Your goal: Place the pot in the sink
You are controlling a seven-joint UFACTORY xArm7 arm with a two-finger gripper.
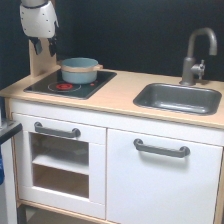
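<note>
Small blue-grey pot [79, 69] on the black hob [70, 83], at its rear right corner, behind and right of the red ring [64, 86]. Probably light and stiff, a toy of thin metal or wood; smooth painted wall likely slippery, tan rim band likely kinder to a grip. Best hold, at a guess: across the rim band, or by the short handle jutting toward the sink [179, 98]. Sink well apart from the pot, across bare wooden counter [120, 92], below the grey tap [196, 52].

Gripper [44, 46] up and left of the pot, clear of it, carrying nothing; two dark fingers [38, 46] hanging with a gap between, apparently parted.

Arm cut off at the top edge. Pot's inside and far handle unseen; picture soft, fingertips hard to make out.
</note>
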